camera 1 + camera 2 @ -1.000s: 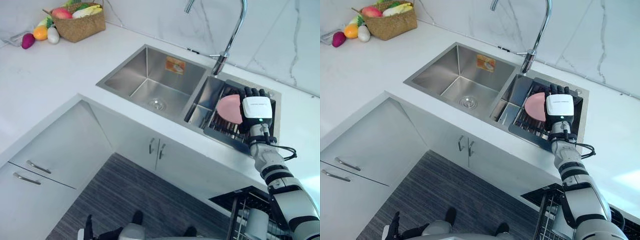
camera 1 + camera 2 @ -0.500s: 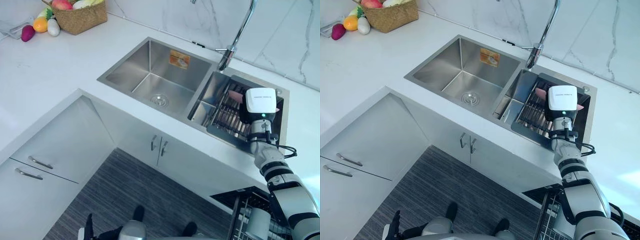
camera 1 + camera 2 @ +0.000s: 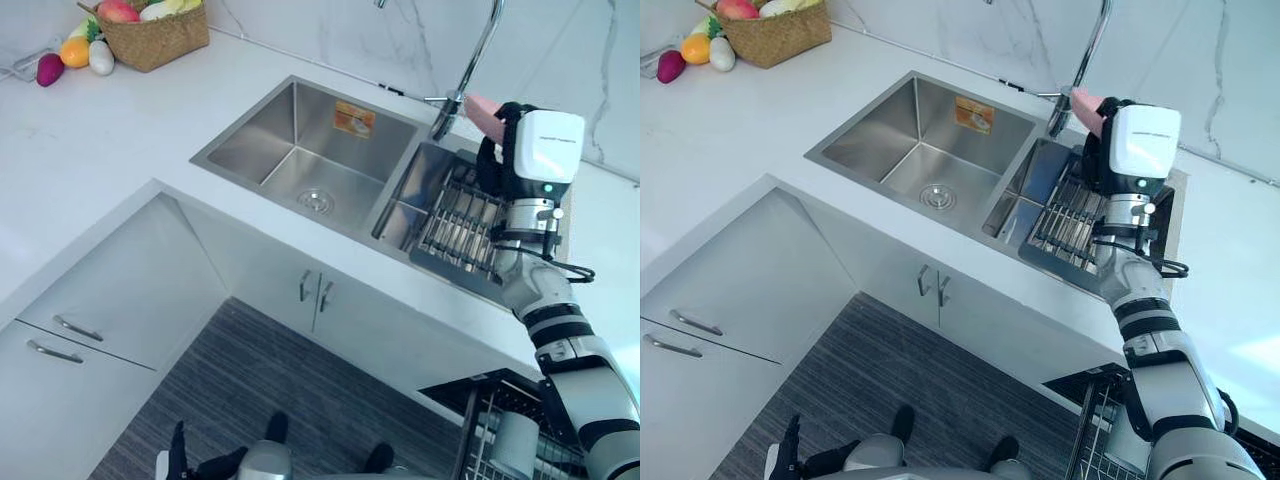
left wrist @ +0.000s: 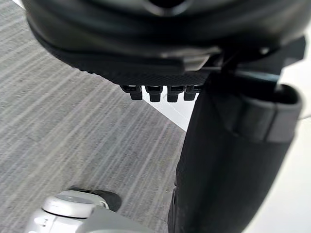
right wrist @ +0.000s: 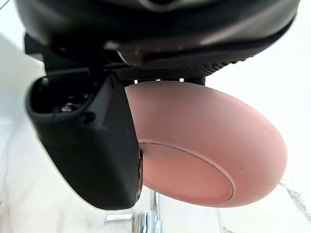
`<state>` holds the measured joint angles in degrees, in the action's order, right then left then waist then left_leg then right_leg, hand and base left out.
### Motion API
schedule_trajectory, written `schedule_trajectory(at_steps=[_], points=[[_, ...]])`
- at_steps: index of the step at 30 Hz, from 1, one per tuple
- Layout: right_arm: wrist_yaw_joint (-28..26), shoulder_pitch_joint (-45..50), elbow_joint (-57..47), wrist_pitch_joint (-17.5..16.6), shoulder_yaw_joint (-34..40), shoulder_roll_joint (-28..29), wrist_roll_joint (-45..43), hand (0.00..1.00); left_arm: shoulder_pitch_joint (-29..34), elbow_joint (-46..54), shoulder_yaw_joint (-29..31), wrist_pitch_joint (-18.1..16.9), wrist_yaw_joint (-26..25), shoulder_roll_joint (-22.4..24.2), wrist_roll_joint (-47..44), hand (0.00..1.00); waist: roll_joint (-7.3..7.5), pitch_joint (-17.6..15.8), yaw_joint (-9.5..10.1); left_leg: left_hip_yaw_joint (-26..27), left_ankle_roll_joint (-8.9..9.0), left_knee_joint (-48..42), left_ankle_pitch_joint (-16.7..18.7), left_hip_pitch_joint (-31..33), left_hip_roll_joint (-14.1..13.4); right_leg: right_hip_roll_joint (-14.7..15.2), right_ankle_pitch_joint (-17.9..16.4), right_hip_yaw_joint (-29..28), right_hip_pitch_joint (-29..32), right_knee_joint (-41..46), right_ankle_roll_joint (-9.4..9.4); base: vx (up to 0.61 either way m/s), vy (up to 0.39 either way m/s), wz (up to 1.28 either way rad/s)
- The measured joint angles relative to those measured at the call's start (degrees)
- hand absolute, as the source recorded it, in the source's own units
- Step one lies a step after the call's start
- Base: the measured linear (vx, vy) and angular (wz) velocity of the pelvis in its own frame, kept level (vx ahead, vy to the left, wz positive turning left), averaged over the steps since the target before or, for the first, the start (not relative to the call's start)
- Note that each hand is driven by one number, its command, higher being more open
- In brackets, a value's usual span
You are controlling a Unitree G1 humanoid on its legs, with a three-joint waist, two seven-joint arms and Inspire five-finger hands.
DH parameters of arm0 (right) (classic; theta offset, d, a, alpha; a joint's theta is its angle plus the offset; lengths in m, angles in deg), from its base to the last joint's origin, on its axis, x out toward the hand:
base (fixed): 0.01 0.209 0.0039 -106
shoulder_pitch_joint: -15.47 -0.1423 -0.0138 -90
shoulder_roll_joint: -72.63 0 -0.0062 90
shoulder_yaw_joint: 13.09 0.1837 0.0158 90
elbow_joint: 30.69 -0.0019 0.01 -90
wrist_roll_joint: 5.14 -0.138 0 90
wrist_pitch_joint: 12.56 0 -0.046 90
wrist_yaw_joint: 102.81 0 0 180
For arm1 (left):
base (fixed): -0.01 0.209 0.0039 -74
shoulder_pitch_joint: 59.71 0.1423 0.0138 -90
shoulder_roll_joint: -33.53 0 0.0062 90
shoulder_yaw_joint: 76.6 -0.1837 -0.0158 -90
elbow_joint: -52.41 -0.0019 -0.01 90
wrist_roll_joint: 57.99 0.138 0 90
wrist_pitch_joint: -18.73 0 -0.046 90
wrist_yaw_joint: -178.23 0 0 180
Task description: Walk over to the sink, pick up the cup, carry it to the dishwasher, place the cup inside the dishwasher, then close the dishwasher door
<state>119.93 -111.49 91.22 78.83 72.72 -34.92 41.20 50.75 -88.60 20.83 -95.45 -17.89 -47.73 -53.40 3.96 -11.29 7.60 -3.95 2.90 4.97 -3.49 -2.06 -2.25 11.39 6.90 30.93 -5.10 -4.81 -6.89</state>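
A pink cup (image 3: 483, 112) is held in the air by the faucet (image 3: 470, 70), above the dish rack (image 3: 465, 225) in the sink's right basin. My right hand (image 3: 493, 160) is shut on it, thumb and fingers curled round its side. In the right wrist view the cup (image 5: 204, 145) shows bottom-first, pressed against the hand's thumb (image 5: 92, 145). My left hand (image 4: 160, 43) hangs over the grey floor with its fingers straight and nothing in it. The dishwasher's pulled-out rack (image 3: 500, 430) lies at the lower right, below the counter.
The steel sink's left basin (image 3: 300, 150) holds nothing. A wicker basket (image 3: 150, 35) with fruit stands at the counter's far left corner. White cabinets and drawers (image 3: 120, 300) line the space below, around a strip of dark floor (image 3: 280, 380).
My right hand curled round the pink cup in the dish rack and lifted it up to the faucet's height. The view has shifted slightly.
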Motion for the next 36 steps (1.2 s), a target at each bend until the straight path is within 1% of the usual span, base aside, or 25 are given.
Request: schedule_trajectory(at_steps=[1,2,5,7,8,9,10,11,12,13,14,15,16,17,18,19,20,21,22,23,25,27,30,34,36], points=[[-0.88,1.84,-3.39,-0.56,2.57,-0.14,-0.13,0.00,0.48,1.16,0.00,-0.03,0.12,0.02,0.05,1.00,0.05,0.03,-0.73,0.20,-0.04,-0.01,0.09,-0.18,0.01,0.02,0.03,-0.38,-0.02,0.00,-0.04,0.01,0.007,-0.09],[-1.36,3.20,-5.36,-0.78,3.87,-0.38,-0.14,0.00,0.70,1.70,-0.01,-0.15,0.28,0.02,0.25,1.00,0.07,0.04,-0.93,0.47,-0.08,-0.01,0.17,-0.38,0.01,0.04,0.06,-0.78,-0.03,0.00,-0.06,0.02,0.015,-0.24],[-3.59,11.11,-14.35,-2.25,8.90,-2.44,-0.18,0.00,1.01,2.84,-0.12,-0.40,1.58,-0.25,2.32,1.00,0.23,0.18,-2.16,3.69,-0.26,-0.03,1.08,-2.29,0.00,0.15,0.48,-4.21,0.13,0.03,-0.09,0.02,0.029,-0.59],[-5.01,16.12,-18.78,-3.36,11.40,-3.81,-0.16,0.00,0.97,3.51,-0.59,-0.33,2.84,-0.76,2.27,1.00,0.63,0.75,-3.82,8.99,-0.56,-0.14,2.14,-3.06,-0.47,0.14,1.04,-9.69,3.09,1.12,-0.03,0.00,0.048,-1.04],[-5.28,16.60,-19.18,-3.42,11.62,-3.80,-0.16,0.00,0.96,3.49,-0.68,-0.23,3.08,-0.98,2.27,1.00,0.75,0.95,-4.07,10.04,-0.53,-0.19,2.41,-3.09,-0.51,0.12,1.21,-11.05,4.06,1.45,-0.02,0.00,0.053,-1.50],[-5.46,17.99,-19.40,-3.76,12.69,-3.77,-0.04,0.00,0.57,3.52,-1.28,0.20,3.80,-2.08,2.20,1.00,1.25,1.38,-4.86,14.35,-0.45,-1.19,3.92,-3.06,-0.32,0.02,1.60,-14.92,7.00,2.98,0.21,-0.01,0.096,-1.60],[-5.92,19.00,-19.20,-3.33,13.52,-3.56,-0.03,0.00,-0.11,3.51,-1.12,0.84,4.36,-2.39,2.18,1.00,1.84,1.18,-6.00,17.73,-1.50,-3.90,5.46,-2.72,-0.38,-0.18,3.08,-16.82,9.36,5.19,0.78,-0.02,0.089,-1.66],[-6.16,19.38,-18.98,-3.07,14.01,-3.13,-0.06,0.00,-0.35,3.54,-0.97,1.24,4.36,-2.47,2.17,1.00,1.83,1.20,-6.41,19.60,-1.98,-5.18,6.15,-2.53,-0.81,-0.98,5.12,-17.09,9.81,4.45,1.69,-0.08,0.069,-1.91],[-6.26,19.42,-18.72,-2.32,14.19,-1.79,-0.20,0.00,-0.45,3.55,0.60,1.69,4.40,-2.00,2.14,1.00,0.73,1.77,-5.58,25.73,-2.98,-5.55,7.12,-2.92,-3.28,-2.91,6.96,-13.57,10.46,3.99,6.59,-0.09,0.029,-2.03],[-6.08,19.99,-18.55,-1.93,14.18,-1.54,-0.18,0.00,-0.58,3.43,2.44,2.07,4.21,-1.80,1.97,1.00,0.36,1.79,-6.06,29.72,-2.92,-5.59,7.08,-4.03,-4.33,-0.21,-4.85,-1.66,12.51,18.52,11.62,-0.07,0.028,-1.97],[-5.73,20.21,-18.06,-1.98,14.26,-1.56,-0.16,0.00,-0.54,3.42,2.73,2.19,4.08,-2.11,1.46,1.00,0.37,1.82,-6.51,30.93,-2.97,-5.89,7.18,-4.51,-4.71,1.75,-7.89,3.02,12.15,24.33,12.30,0.00,0.037,-1.48],[-4.78,20.21,-16.83,-2.14,14.40,-1.56,-0.16,0.00,-0.71,3.40,3.57,2.69,4.04,-2.58,0.52,1.00,0.38,1.98,-6.53,33.62,-3.08,-8.35,8.25,-4.51,-6.03,5.05,-10.68,9.16,11.43,32.11,14.08,0.02,0.000,-1.01],[-4.46,20.22,-16.53,-2.33,14.51,-1.56,-0.16,0.00,-0.77,3.41,3.94,2.79,3.93,-2.75,-0.15,1.00,0.35,2.00,-6.38,34.86,-3.03,-10.55,9.16,-4.01,-6.92,6.28,-11.14,11.10,11.02,34.26,14.83,-0.02,-0.054,-1.29],[-3.94,20.27,-16.57,-2.99,14.66,-1.56,-0.15,0.00,-0.79,3.40,4.78,2.88,3.89,-2.88,-0.78,1.00,0.38,2.20,-6.11,37.30,-2.53,-15.32,11.46,-2.71,-8.90,6.99,-10.58,11.96,10.65,34.30,14.06,-0.09,-0.110,-1.29],[-3.28,20.80,-16.65,-4.11,15.47,-1.61,-0.09,0.00,-1.45,3.10,5.90,3.66,3.98,-2.92,-1.43,1.00,-0.24,2.74,-5.69,38.72,-1.64,-18.22,13.04,-1.39,-10.67,2.68,-9.71,10.92,10.36,28.08,12.50,-0.10,-0.123,-1.28],[-2.86,21.34,-16.68,-4.37,15.55,-1.52,-0.09,0.00,-1.60,3.00,6.12,4.07,4.03,-2.77,-1.74,1.00,-0.48,3.33,-5.14,39.90,-1.49,-17.82,13.03,-1.04,-11.20,-0.39,-8.52,9.14,9.40,21.71,10.81,-0.12,-0.225,-1.14],[-2.23,22.61,-16.72,-5.02,15.85,-1.55,-0.04,0.00,-1.75,2.78,6.18,4.27,4.40,-2.30,-1.74,1.00,-0.45,3.77,-4.49,42.45,0.07,-16.64,12.11,-0.97,-11.91,-3.72,-8.14,7.12,6.14,12.33,7.41,-0.07,-0.213,-1.02],[-2.21,23.88,-16.64,-5.89,16.34,-1.35,0.01,0.00,-2.60,1.81,6.13,5.20,4.83,-1.93,-1.71,1.00,-0.81,3.46,-4.07,44.25,0.33,-17.78,11.75,-1.61,-12.41,-3.64,-9.13,9.01,5.23,11.20,6.59,-0.05,-0.184,-0.87],[-2.30,24.66,-16.65,-6.22,16.35,-1.22,0.01,0.00,-2.75,1.25,6.04,5.69,5.07,-1.47,-1.69,1.00,-1.20,3.35,-4.47,44.24,0.31,-18.14,11.68,-1.80,-12.73,-4.46,-7.98,8.94,4.65,10.03,6.84,-0.05,-0.090,-0.53],[-2.97,26.74,-16.65,-6.79,16.60,-0.96,0.07,0.00,-2.79,0.54,6.02,6.65,5.33,-0.31,-1.65,1.00,-2.22,3.51,-5.22,44.02,0.62,-18.13,11.26,-2.05,-13.29,-6.08,-6.68,8.92,3.20,7.48,7.49,-0.11,-0.100,-0.24],[-4.84,29.45,-16.80,-7.82,17.86,-0.19,0.11,0.00,-2.72,-0.53,5.71,6.71,5.42,0.99,-1.29,1.00,-2.95,3.81,-5.54,43.82,0.68,-17.95,10.78,-2.04,-13.87,-7.60,-5.95,8.22,2.84,5.42,8.24,-0.15,-0.123,-0.19],[-7.03,32.27,-18.01,-8.35,20.17,2.81,0.23,0.00,-2.75,-1.10,5.71,6.88,5.48,1.65,-1.10,1.00,-2.89,3.58,-6.13,43.60,0.63,-16.82,9.53,-1.83,-13.83,-8.57,-5.52,8.11,2.92,3.95,8.87,-0.15,-0.068,-0.07],[-10.01,33.91,-18.99,-8.50,21.31,5.89,0.80,0.00,-2.78,-1.14,5.78,6.93,5.35,1.94,-1.04,1.00,-3.05,2.66,-6.43,42.16,1.62,-14.35,8.35,-1.83,-12.93,-9.36,-5.18,7.79,3.19,2.35,8.94,-0.11,0.008,-0.07],[-12.11,34.84,-18.99,-8.63,21.31,7.69,1.07,0.00,-2.91,-1.38,6.20,6.72,4.69,1.95,-0.04,1.00,-3.36,1.68,-6.35,38.49,1.75,-13.46,8.16,-0.82,-11.98,-9.67,-4.47,8.25,2.95,1.03,8.94,-0.05,0.075,0.04],[-12.78,34.98,-18.96,-8.63,21.33,7.74,1.07,0.00,-3.37,-1.99,6.20,6.71,4.59,1.96,-0.01,1.00,-3.70,1.41,-6.31,37.10,1.29,-13.38,7.69,-0.38,-11.51,-9.76,-3.81,8.90,2.44,0.19,9.05,0.03,0.110,0.21]])
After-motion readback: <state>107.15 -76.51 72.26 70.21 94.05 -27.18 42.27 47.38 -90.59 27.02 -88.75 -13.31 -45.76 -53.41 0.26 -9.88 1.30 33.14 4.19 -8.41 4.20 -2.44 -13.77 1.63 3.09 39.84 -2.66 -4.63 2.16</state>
